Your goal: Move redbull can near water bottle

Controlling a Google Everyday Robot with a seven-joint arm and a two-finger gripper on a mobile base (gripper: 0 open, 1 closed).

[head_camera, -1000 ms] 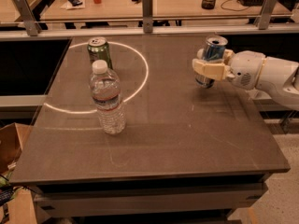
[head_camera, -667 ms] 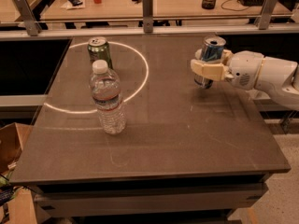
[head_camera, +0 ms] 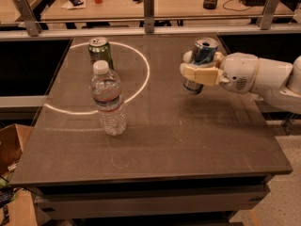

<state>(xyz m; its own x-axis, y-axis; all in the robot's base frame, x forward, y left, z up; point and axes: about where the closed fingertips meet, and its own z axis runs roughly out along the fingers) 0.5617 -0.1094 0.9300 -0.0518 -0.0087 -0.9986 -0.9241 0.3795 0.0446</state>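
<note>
The redbull can point(head_camera: 203, 55) is blue and silver and tilts slightly in my gripper point(head_camera: 197, 68) at the right side of the table. The gripper is shut on the can and holds it just above the tabletop. The arm comes in from the right edge. The water bottle point(head_camera: 108, 99) stands upright left of the middle, clear with a white cap and a red-and-white label. The can is well to the right of the bottle, with bare table between them.
A green can point(head_camera: 100, 52) stands behind the bottle, inside a bright ring of light on the dark table point(head_camera: 188, 140). A rail with metal posts point(head_camera: 149, 6) runs along the back. A cardboard box point(head_camera: 9, 147) sits on the floor at left.
The gripper has moved left with the redbull can. The bottle and the green can have not moved.
</note>
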